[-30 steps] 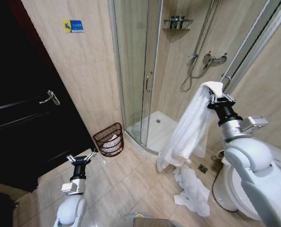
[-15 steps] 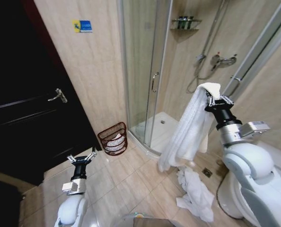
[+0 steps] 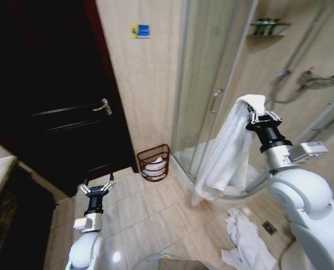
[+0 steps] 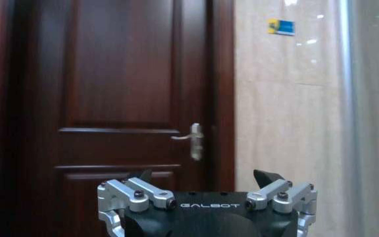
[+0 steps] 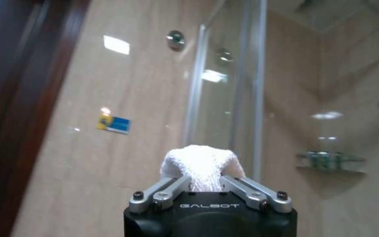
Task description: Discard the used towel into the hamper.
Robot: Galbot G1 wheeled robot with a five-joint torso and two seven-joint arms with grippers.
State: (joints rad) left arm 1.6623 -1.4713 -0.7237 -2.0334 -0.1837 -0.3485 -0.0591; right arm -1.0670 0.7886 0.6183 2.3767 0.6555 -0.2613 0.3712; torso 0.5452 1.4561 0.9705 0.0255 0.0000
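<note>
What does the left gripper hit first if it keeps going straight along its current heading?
Probably the dark wooden door: the open, empty left gripper faces it squarely, nothing between, though depth is unclear.

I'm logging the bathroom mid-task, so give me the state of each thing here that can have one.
Towel: lifted, hanging from the right gripper.
Right gripper: shut on the towel.
Left gripper: open, empty, held low.
Hamper: upright by the wall, white cloth inside.
Door: closed.
Second towel: crumpled on the floor.
</note>
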